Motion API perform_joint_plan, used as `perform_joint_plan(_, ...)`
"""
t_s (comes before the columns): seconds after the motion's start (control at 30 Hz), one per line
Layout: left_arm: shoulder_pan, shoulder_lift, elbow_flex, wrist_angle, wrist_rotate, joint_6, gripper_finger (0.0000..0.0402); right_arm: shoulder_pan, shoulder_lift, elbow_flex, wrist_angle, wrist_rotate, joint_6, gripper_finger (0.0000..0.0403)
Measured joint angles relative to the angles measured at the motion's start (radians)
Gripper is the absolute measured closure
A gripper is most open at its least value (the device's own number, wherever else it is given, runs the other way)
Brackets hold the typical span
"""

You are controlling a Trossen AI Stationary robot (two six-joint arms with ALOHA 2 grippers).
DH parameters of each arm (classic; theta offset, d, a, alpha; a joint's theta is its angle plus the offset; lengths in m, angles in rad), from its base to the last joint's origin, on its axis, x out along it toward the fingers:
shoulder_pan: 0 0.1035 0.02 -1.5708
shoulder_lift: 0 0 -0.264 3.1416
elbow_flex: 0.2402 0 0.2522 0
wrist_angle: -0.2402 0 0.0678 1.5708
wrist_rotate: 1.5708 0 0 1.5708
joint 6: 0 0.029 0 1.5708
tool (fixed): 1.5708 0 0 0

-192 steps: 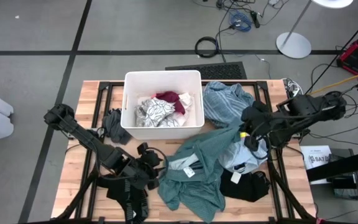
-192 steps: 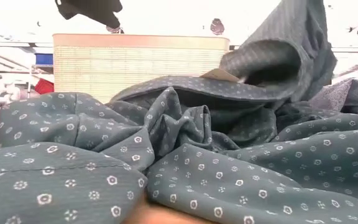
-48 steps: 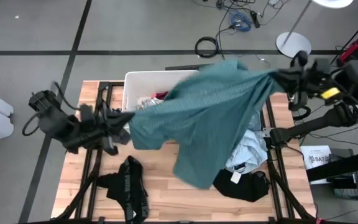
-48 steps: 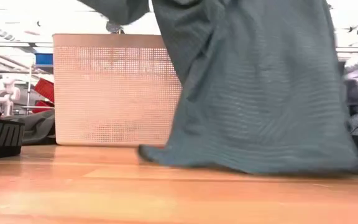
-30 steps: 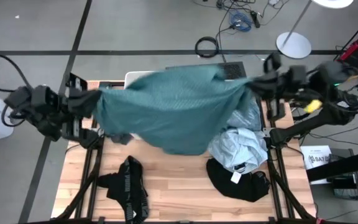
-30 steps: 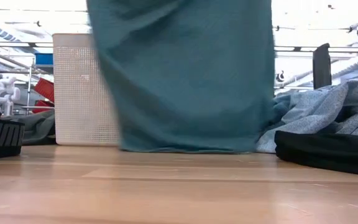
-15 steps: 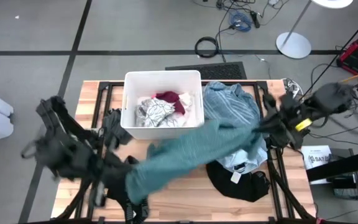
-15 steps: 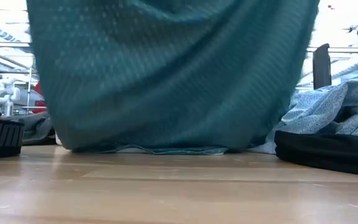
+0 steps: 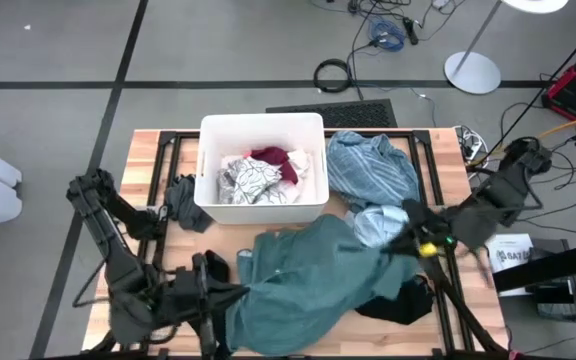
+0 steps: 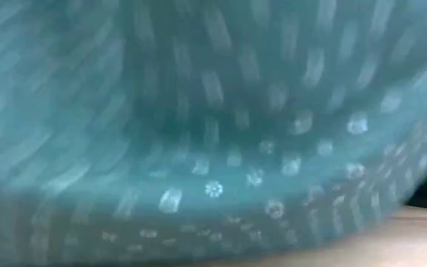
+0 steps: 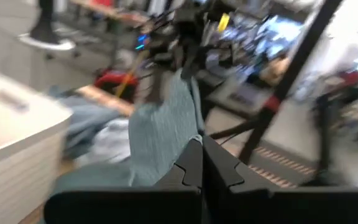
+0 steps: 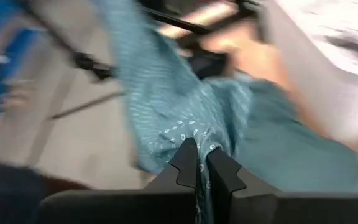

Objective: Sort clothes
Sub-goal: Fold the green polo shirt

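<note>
We see our left end effector clamped on one end of the teal-green dotted fabric shirt, high over the wooden worktop. The shirt stretches rightward to our right end effector, clamped on its other end, beside a light blue garment.

Wooden table on a black frame. Directly on it lay a white bin, a blue garment beside the bin, a grey garment at its other side, a teal garment spread across the front, and a black garment.
</note>
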Motion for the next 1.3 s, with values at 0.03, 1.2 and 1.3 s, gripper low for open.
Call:
perform_joint_plan(0.03,0.007,-0.001,-0.001,-0.095,-0.011,-0.081,0.0402,-0.035,-0.003,-0.015,-0.043,-0.001,0.011,0.0403)
perform_joint_plan(1.2,0.301,-0.009,0.069,-1.134,0.568,-0.879,0.0298,-0.434,0.061,-0.29,-0.022,-0.216,-0.047,0.0291)
perform_joint_plan(1.3,0.3,-0.014,0.109,-1.115,0.489,-0.795,0.0294,-0.459,0.06,-0.198,-0.127,-0.206,-0.06,0.0266)
